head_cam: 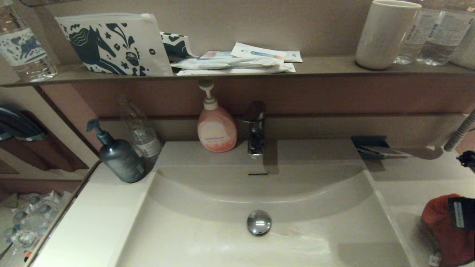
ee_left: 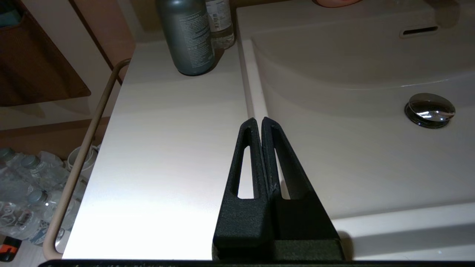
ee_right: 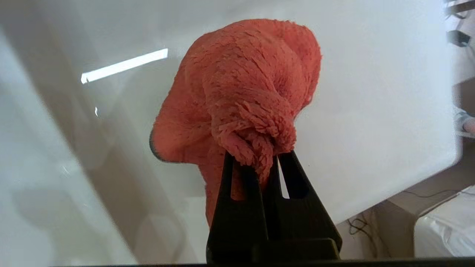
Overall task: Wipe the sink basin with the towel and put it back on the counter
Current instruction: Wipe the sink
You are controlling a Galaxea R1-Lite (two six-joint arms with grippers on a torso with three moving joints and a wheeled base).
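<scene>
The red-orange towel is bunched over the counter to the right of the sink basin, at the head view's lower right edge. My right gripper is shut on a fold of the towel, which bulges out past the fingertips. Whether the cloth rests on the counter or hangs just above it I cannot tell. The basin holds only its chrome drain plug and overflow slot. My left gripper is shut and empty, over the counter's left part at the basin's rim; it is out of the head view.
A grey pump bottle, a clear bottle, a pink soap dispenser and the faucet stand along the back. A dark blue packet lies at the back right. The brown shelf above carries a pouch, sachets, a cup and bottles.
</scene>
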